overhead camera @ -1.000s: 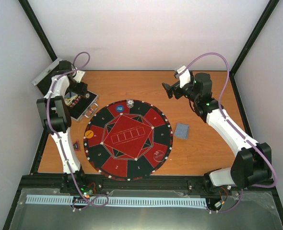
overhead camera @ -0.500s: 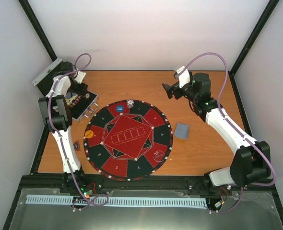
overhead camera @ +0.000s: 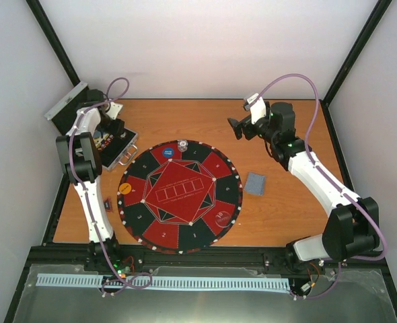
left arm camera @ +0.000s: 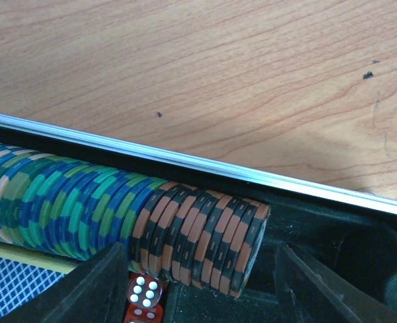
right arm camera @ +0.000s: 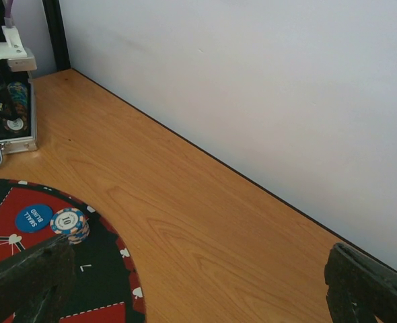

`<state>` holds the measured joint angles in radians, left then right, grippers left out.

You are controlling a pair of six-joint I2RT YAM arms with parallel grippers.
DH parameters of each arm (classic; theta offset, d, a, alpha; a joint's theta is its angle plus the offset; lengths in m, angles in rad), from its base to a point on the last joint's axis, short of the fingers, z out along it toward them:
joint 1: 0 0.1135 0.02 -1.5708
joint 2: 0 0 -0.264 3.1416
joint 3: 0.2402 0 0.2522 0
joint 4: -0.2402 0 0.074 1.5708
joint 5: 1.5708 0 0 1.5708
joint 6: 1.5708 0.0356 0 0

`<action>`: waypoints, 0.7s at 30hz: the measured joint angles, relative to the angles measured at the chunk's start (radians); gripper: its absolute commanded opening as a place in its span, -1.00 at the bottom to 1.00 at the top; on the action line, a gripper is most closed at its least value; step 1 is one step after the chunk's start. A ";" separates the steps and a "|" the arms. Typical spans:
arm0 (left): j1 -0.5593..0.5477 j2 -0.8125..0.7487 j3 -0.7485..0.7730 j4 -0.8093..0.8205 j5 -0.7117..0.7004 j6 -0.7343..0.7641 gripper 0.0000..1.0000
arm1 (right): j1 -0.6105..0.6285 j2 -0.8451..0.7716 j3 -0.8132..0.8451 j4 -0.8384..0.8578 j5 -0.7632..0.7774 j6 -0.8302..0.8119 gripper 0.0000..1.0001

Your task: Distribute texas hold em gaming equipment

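Wood-grain counter (overhead camera: 185, 121) under even light, plain white walls (overhead camera: 205, 47) around, black frame posts (overhead camera: 52, 42) in far corners.

Chip stack (right arm camera: 70, 224) sitting on mat (right arm camera: 104, 282) at 12 o'clock, just beside blue button (right arm camera: 34, 217); fingers (right arm camera: 30, 282) standing wide apart.

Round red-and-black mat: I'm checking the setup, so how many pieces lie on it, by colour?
Blue round button: 1
Orange round button: 1
Clear round disc: 1
Small stack of blue-and-white chips: 1
Total: 4
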<state>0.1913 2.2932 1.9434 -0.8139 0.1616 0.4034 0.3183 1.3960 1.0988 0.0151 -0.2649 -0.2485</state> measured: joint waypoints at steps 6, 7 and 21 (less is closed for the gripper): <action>0.000 0.002 -0.001 0.003 0.011 0.001 0.22 | 0.000 0.000 0.005 -0.005 0.002 -0.010 1.00; 0.000 0.002 -0.005 0.005 0.015 0.003 0.21 | 0.000 0.000 0.006 -0.005 0.003 -0.011 1.00; -0.010 -0.062 -0.160 0.051 0.034 0.041 0.21 | 0.000 0.000 0.008 -0.016 0.012 -0.018 1.00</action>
<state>0.1818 2.2314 1.7832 -0.7631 0.1959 0.4442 0.3183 1.3964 1.1065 -0.0010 -0.2531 -0.2661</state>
